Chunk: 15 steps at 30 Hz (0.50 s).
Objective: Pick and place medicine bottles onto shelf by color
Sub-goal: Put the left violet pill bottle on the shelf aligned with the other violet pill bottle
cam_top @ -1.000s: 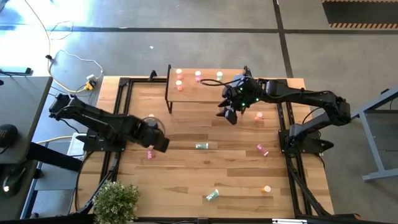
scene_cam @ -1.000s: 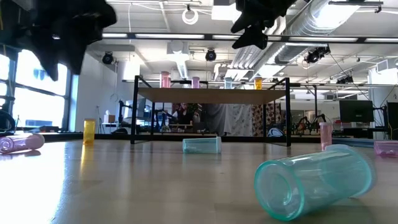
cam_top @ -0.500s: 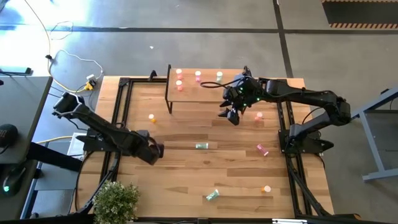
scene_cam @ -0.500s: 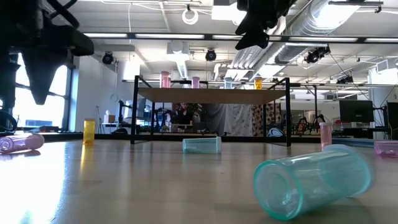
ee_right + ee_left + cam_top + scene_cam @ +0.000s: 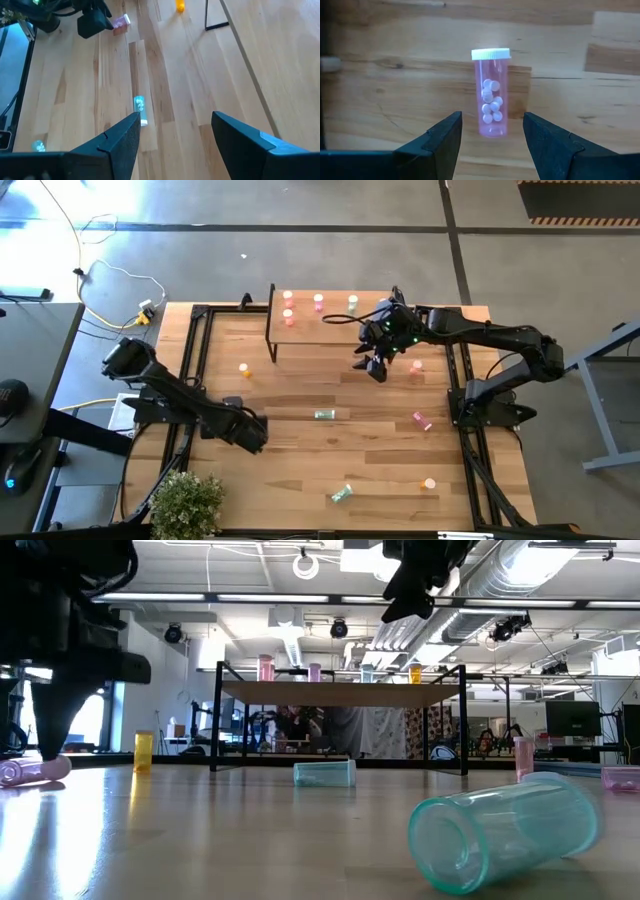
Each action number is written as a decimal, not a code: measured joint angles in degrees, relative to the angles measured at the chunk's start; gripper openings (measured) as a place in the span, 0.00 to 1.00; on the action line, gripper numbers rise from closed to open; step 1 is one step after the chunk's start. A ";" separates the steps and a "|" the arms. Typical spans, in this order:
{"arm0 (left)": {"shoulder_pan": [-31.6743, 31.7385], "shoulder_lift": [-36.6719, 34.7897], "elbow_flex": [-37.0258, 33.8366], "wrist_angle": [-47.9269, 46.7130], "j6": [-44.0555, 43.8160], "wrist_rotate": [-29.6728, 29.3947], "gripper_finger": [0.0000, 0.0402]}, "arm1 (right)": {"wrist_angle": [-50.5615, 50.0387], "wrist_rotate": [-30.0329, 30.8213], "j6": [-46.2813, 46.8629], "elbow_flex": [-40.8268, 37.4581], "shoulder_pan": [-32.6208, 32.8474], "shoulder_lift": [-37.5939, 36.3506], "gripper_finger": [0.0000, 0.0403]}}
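Note:
A pink medicine bottle [image 5: 491, 92] with a white cap lies on its side on the table, pills showing inside. My left gripper [image 5: 492, 120] is open and hangs low right over it, one finger on either side of its base end, touching nothing. In the low view the left gripper [image 5: 45, 740] reaches down beside the pink bottle [image 5: 30, 770]. My right gripper [image 5: 372, 366] is open and empty, held high in front of the shelf [image 5: 335, 328]. Pink, green and orange bottles stand upright on the shelf top.
Around the table are an upright orange bottle [image 5: 243, 367], a lying teal bottle [image 5: 325, 415], a lying pink bottle [image 5: 422, 421], a teal bottle [image 5: 342, 494] and an orange bottle [image 5: 429, 483] near the near edge. A potted plant [image 5: 185, 505] sits at the near-left corner.
My left gripper has moved toward the table's near edge and come down until its open fingers stand on either side of the lying pink bottle. The bottle has stayed where it was.

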 joint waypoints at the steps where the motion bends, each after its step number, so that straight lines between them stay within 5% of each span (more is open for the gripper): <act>1: 0.00 0.84 0.00 0.60 -0.19 0.20 0.50 | -0.16 0.00 0.00 -0.02 0.00 0.00 0.59; 15: 0.94 7.71 0.34 2.30 -0.86 2.01 0.49 | -1.08 0.00 -0.44 -0.04 0.00 0.02 0.59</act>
